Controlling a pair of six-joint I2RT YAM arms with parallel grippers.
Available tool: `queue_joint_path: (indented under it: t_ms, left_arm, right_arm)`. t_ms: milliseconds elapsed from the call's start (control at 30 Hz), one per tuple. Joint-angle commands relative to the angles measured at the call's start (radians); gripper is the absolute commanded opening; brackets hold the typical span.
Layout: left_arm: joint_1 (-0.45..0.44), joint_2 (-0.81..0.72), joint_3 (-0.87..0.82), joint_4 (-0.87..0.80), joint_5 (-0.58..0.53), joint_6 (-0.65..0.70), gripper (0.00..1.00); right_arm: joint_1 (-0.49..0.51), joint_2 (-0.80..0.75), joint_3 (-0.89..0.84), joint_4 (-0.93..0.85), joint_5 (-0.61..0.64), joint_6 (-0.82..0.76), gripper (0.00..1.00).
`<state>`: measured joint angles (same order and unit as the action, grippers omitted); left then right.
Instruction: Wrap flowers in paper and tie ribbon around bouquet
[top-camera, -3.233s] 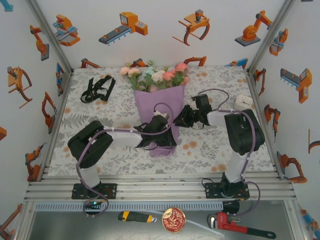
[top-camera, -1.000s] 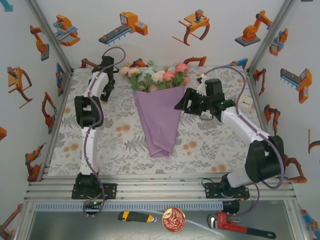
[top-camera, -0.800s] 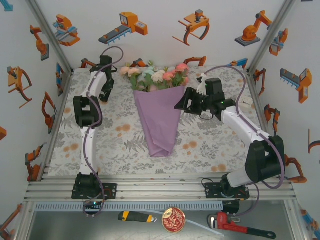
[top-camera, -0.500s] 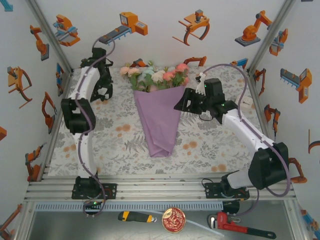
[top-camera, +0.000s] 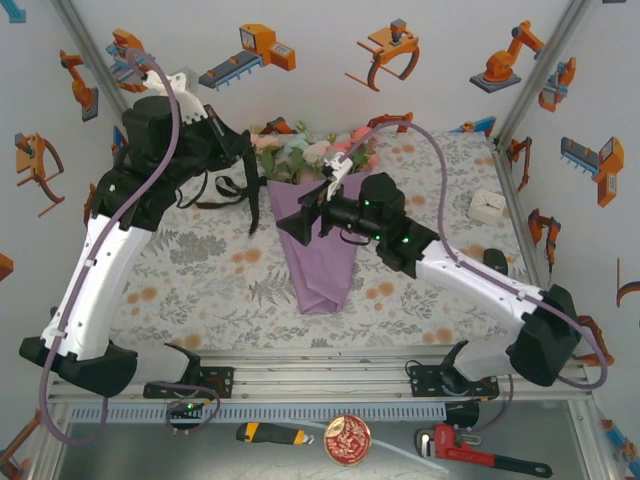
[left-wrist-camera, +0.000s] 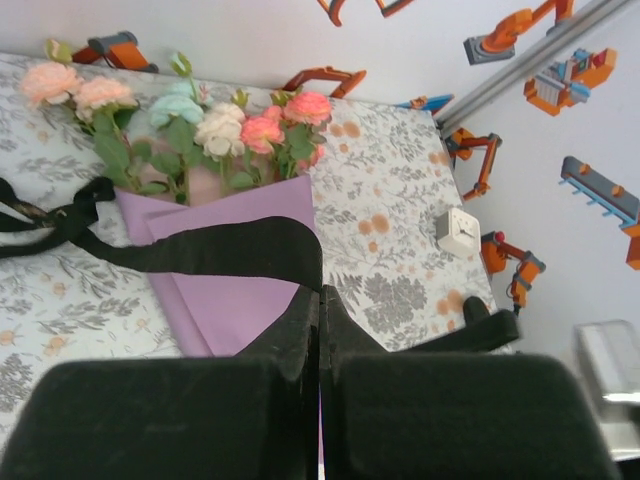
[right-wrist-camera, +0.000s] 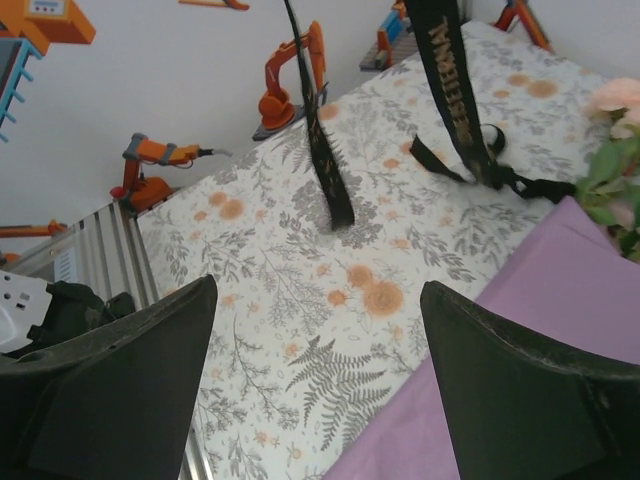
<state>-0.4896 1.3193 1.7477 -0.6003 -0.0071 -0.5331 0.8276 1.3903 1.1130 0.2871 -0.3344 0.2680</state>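
The bouquet (top-camera: 320, 255) lies at the middle of the table (top-camera: 200, 270), flowers (top-camera: 310, 152) toward the far edge; the ribbon (left-wrist-camera: 200, 250) hangs left of it.

We see two arms (top-camera: 95, 270) of white links (top-camera: 480, 285) and bulky black joint housings (top-camera: 150, 125), a purple-grey cable (top-camera: 176, 120) looping along each, small green lights (top-camera: 405, 240) on the right one, black bases (top-camera: 190, 383), matte black fingers (right-wrist-camera: 110, 400).

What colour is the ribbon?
The ribbon is black with gold lettering, clearest in the right wrist view.

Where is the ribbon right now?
Pinched in the shut left claw, the ribbon dangles at far left in the top view, just left of the bouquet.
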Motion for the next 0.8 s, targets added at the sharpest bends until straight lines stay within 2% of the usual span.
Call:
queue_joint_path:
  t_ms: [0,133,300,333,433,467,600,733,767]
  left_arm:
    - [-0.021,-0.007,-0.032,0.008,-0.018,-0.052,0.0]
    - [-0.038,-0.02,-0.06,0.013,-0.012,-0.068,0.0]
    - [-0.049,-0.026,-0.082,0.025,-0.004,-0.076,0.0]
    - [-0.05,-0.026,-0.082,0.025,0.001,-0.073,0.0]
    - [-0.05,-0.033,-0.084,0.018,-0.019,-0.06,0.0]
    - [-0.049,-0.037,-0.083,0.016,-0.025,-0.055,0.0]
    - [-0.049,-0.044,-0.092,0.017,-0.029,-0.047,0.0]
    - [-0.051,-0.062,-0.112,0.063,0.01,-0.078,0.0]
    - [-0.053,-0.064,-0.115,0.076,0.021,-0.088,0.0]
  right_arm:
    - [0.032,0.08,0.069,0.139,0.008,0.013,0.76]
    - [0.057,0.177,0.113,0.237,-0.039,0.105,0.75]
    - [0.062,0.258,0.182,0.242,0.014,0.134,0.56]
    - [0.062,0.262,0.195,0.234,0.009,0.134,0.48]
    - [0.061,0.251,0.208,0.194,-0.007,0.135,0.06]
    - [0.063,0.229,0.203,0.166,-0.001,0.133,0.0]
    - [0.06,0.09,0.148,0.034,0.051,0.073,0.0]
    - [0.059,-0.064,0.062,-0.047,0.2,-0.004,0.0]
    - [0.058,-0.077,0.052,-0.049,0.22,-0.013,0.06]
